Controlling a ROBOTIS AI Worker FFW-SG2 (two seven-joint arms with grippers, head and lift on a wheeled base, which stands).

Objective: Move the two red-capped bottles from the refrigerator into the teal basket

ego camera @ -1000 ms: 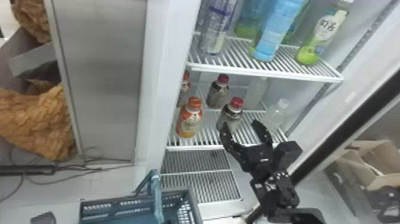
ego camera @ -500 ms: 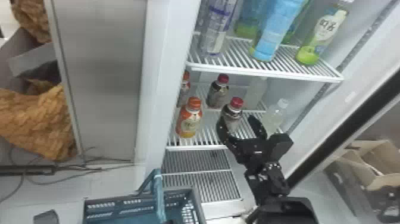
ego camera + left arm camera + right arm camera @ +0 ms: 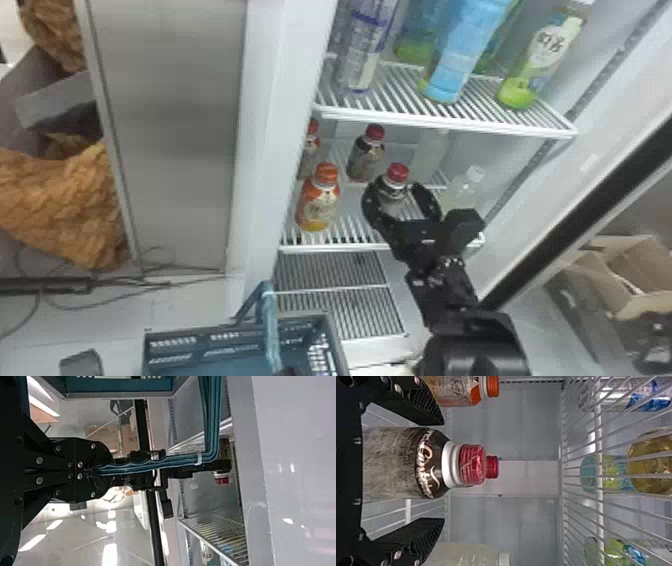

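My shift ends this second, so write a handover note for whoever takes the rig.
Left pincer: shut on the handle of the teal basket.
Right pincer: open, fingers either side of the front red-capped bottle, not gripping it.
Rear red-capped bottle: behind the front one, on the same shelf.
Done: right pincer is placed around the front bottle; neither bottle is in the basket.
Left: grip the front bottle, basket it, then the rear one.

Front red-capped bottle [image 3: 391, 463]: crimson cap, white collar, black band with white script, streaked grey body. Near orange-capped bottle [image 3: 316, 207]: orange-red shoulder, pale label, amber base. Teal basket [image 3: 210, 367]: teal rim. Upper shelf [image 3: 440, 122]: white, striped with parallel bars. Right gripper [image 3: 395, 186]: black.
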